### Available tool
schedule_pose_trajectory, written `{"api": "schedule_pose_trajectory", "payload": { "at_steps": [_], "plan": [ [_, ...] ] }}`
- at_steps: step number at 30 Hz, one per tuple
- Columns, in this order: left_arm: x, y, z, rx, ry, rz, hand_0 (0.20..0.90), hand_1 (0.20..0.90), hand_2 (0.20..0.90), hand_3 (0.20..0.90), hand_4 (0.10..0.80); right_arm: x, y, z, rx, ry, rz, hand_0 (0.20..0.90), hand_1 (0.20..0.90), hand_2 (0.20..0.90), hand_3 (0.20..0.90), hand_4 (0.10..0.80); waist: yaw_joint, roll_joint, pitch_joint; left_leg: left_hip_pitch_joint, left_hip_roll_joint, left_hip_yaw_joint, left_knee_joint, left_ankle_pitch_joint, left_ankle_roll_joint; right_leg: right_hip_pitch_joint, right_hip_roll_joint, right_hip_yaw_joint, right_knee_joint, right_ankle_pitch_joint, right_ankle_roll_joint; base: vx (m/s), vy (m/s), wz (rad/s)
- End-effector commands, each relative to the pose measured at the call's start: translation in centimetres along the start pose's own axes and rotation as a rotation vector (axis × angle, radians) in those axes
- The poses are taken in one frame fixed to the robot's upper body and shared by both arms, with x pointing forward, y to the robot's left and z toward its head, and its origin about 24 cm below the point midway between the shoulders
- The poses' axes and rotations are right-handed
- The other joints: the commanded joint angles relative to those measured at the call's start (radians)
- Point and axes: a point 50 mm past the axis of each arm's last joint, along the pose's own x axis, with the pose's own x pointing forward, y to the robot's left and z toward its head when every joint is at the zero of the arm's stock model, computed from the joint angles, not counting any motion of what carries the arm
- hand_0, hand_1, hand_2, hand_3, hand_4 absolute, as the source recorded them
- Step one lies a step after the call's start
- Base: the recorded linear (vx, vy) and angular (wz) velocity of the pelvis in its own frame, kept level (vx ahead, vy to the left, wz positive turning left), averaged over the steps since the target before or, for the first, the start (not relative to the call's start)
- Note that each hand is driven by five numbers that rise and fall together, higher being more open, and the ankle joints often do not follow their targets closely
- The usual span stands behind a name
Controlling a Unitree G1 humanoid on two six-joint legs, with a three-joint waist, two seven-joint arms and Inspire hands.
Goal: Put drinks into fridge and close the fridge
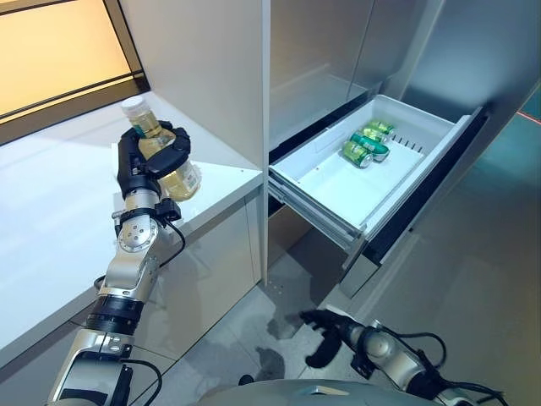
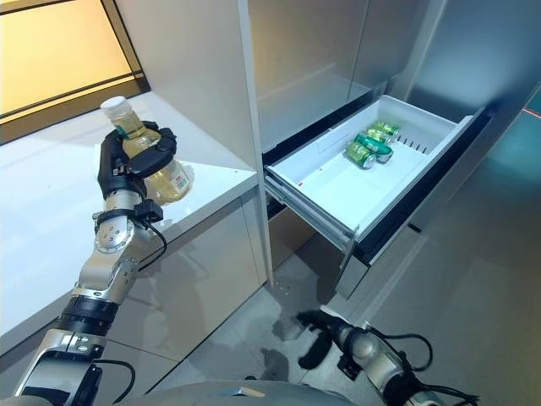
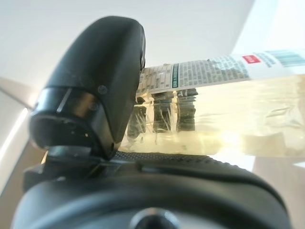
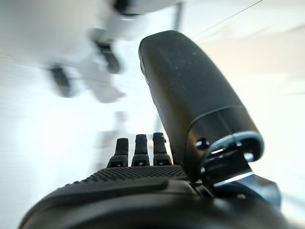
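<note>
The left arm (image 1: 127, 271), seen at the lower left of the left eye view, is built of silver-grey rounded segments joined by black rings, and a round disc with small screws is set at its wrist. The left hand (image 1: 152, 161) is cased in matt black. The right arm (image 1: 397, 355), at the lower right, is made the same way and ends in the dark right hand (image 1: 325, 330). In the right wrist view, a smooth black thumb (image 4: 190, 95) with a screw at its base and ribbed fingertips (image 4: 141, 150) are shown.

Lighting: bright, even; warm glow coming from window (image 1: 51, 51) at upper left. Right wrist view: background blurring heavily, out of focus.
</note>
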Motion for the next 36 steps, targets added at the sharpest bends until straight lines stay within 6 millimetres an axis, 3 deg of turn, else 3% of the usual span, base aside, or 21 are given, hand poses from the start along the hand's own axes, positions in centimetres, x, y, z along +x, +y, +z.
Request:
{"api": "schedule_pose_trajectory", "payload": {
  "at_steps": [1,10,18,22,27,31,36],
  "plan": [
    [1.9,-3.4,10.8,-0.101,-0.511,-0.179,0.3,0.3,0.3,0.2,0.1,-0.2,-1.0,5.6,-0.094,-0.258,-0.023,0.9,0.9,0.9,0.9,0.8,-0.008,0.026,-0.073,0.001,-0.008,-0.046,0.001,-0.112,-0.024,-0.016,-0.035,0.03,0.009,-0.02,0.103,-0.035,0.023,0.04],
    [0.0,-4.9,12.1,-0.18,-0.579,-0.318,0.3,0.3,0.3,0.2,0.1,-1.9,-1.1,12.3,-0.103,-0.572,0.089,0.9,0.9,0.9,0.9,0.8,0.013,0.024,-0.061,-0.001,-0.01,-0.055,0.001,-0.103,-0.027,-0.011,-0.039,0.016,0.006,-0.015,0.104,-0.015,0.005,0.01],
    [-2.3,-4.5,12.9,-0.283,-0.637,-0.487,0.3,0.3,0.3,0.2,0.1,-7.7,-5.2,17.1,-0.016,-0.918,0.331,0.9,0.9,0.9,0.9,0.8,0.011,0.009,-0.061,-0.003,-0.008,-0.052,0.001,-0.095,-0.028,-0.015,-0.04,0.014,0.008,-0.005,0.107,-0.021,0.001,0.04],
    [-2.8,-3.9,13.0,-0.3,-0.653,-0.531,0.3,0.3,0.3,0.2,0.1,-10.1,-7.0,18.0,-0.015,-1.046,0.355,0.9,0.9,0.9,0.9,0.8,0.007,0.005,-0.067,-0.002,-0.006,-0.046,0.001,-0.095,-0.029,-0.017,-0.04,0.017,0.008,-0.003,0.108,-0.002,0.0,-0.01],
    [-3.2,-2.4,13.3,-0.229,-0.701,-0.543,0.3,0.3,0.3,0.2,0.1,-14.1,-11.1,18.4,0.011,-1.213,0.161,0.9,0.9,0.9,0.9,0.8,-0.003,-0.001,-0.076,-0.004,-0.007,-0.035,0.001,-0.09,-0.026,-0.024,-0.04,0.024,0.007,0.01,0.107,-0.02,0.003,-0.05],
    [-3.2,-1.5,13.3,-0.186,-0.696,-0.567,0.3,0.3,0.3,0.2,0.1,-15.4,-12.8,17.7,0.046,-1.221,0.005,0.9,0.9,0.9,0.9,0.8,-0.01,-0.001,-0.081,-0.006,-0.009,-0.034,0.001,-0.092,-0.023,-0.028,-0.038,0.031,0.007,0.011,0.106,-0.001,0.0,-0.01],
    [-3.5,-2.5,13.2,-0.157,-0.676,-0.671,0.3,0.3,0.3,0.2,0.1,-15.5,-13.9,17.9,0.063,-1.17,-0.107,0.9,0.9,0.9,0.9,0.8,-0.013,0.0,-0.077,-0.003,-0.008,-0.032,0.001,-0.094,-0.022,-0.028,-0.037,0.033,0.007,0.013,0.106,0.0,0.0,0.0]
  ]
}}
